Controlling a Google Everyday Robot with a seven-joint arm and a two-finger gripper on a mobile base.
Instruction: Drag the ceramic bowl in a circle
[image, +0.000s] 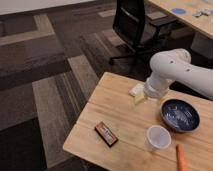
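The white arm reaches in from the right edge and bends down over the wooden table. The gripper hangs at the arm's lower end, well above the tabletop near the table's far edge. Its tip looks pale yellow, and I cannot tell whether it is apart, together or clamped on anything. The bowl sits on the table to the right of the gripper and a little nearer the camera. It is close by but apart from the gripper, upright, with pale streaks showing inside its dark blue. Just behind the gripper, at the table's far edge, lies a small white object, so close in view that I cannot tell whether the two touch. In front of the gripper and slightly right stands a translucent white cup, upright, just beside the bowl's near-left rim. Whether cup and bowl touch is unclear. In front of the gripper and to its left, well apart from it, a dark brown bar lies flat and slanted near the table's front edge. An orange stick lies at the bottom edge, beyond the cup from the gripper. Far behind the gripper, on the patterned carpet, stands a black chair. To the chair's right is a second table with a blue disc on it.
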